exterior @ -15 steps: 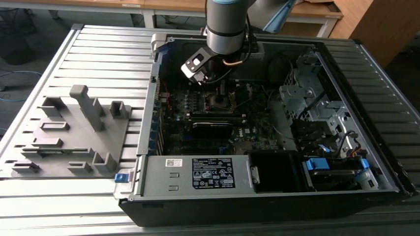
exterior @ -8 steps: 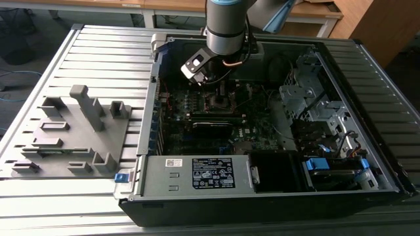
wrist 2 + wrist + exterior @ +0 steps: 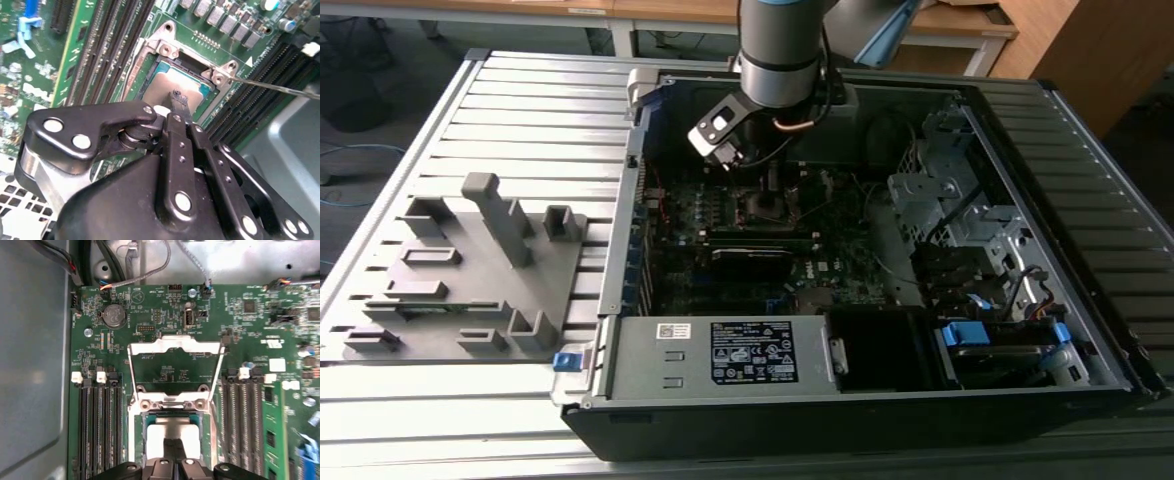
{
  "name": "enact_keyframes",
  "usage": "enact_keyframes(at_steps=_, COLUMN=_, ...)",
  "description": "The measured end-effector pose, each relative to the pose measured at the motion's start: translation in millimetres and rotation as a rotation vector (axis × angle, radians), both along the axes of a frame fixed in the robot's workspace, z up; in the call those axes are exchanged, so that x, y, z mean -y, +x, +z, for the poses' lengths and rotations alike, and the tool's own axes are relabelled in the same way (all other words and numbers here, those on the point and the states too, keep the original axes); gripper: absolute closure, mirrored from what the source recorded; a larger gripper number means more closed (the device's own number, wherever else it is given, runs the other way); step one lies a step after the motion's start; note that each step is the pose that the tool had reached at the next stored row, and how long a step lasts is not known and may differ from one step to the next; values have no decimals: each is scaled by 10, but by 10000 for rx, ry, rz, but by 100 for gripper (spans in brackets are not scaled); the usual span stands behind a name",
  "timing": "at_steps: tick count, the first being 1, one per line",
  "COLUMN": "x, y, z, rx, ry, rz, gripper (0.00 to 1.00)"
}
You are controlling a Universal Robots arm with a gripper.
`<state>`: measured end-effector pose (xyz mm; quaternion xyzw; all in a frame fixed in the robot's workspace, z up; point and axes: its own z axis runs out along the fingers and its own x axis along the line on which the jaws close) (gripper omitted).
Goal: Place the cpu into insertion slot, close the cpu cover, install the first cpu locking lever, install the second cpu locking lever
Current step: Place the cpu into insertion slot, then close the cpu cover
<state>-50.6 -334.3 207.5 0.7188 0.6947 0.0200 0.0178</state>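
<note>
Exterior view, arm: the arm [image 3: 781, 50] reaches straight down into the open computer case [image 3: 1107, 330], so that the gripper [image 3: 763, 180] hangs just over the insertion slot [image 3: 767, 207].
Exterior view, tray: a grey parts tray [image 3: 454, 270] lies beside the case, at the exterior view's left, well apart from the work.
Second wrist view, cpu: the cpu [image 3: 160, 87] lies flat inside the slot with its silvery face up; I judge it is already placed.
Second wrist view, claw: the fingertips are pressed together with nothing between them, right at the cpu's face. I cannot tell whether they touch it.
First wrist view, cpu cover: the cpu cover [image 3: 175, 345] is folded back away from the slot, and the green board shows through its window. This leaves the socket free for the chip.
First wrist view, locking levers: the two thin locking levers [image 3: 218, 375] run along the cover's sides. They seem not hooked down, because the cover is not yet closed.
First wrist view, neighbours: long black memory slots [image 3: 100, 425] stand on both sides of the socket, and the narrow clenched claw fits between them.
</note>
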Motion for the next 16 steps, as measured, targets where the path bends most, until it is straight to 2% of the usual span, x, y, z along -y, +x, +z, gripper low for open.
enact_keyframes(at_steps=4, x=0, y=0, z=102, rx=-3, ry=-4, rz=0, gripper=90)
enact_keyframes(at_steps=6, x=0, y=0, z=133, rx=-2, ry=-4, rz=0, gripper=90)
enact_keyframes(at_steps=11, x=1, y=0, z=183, rx=-3, ry=-6, rz=0, gripper=90)
enact_keyframes(at_steps=16, x=0, y=0, z=198, rx=-2, ry=-4, rz=0, gripper=90)
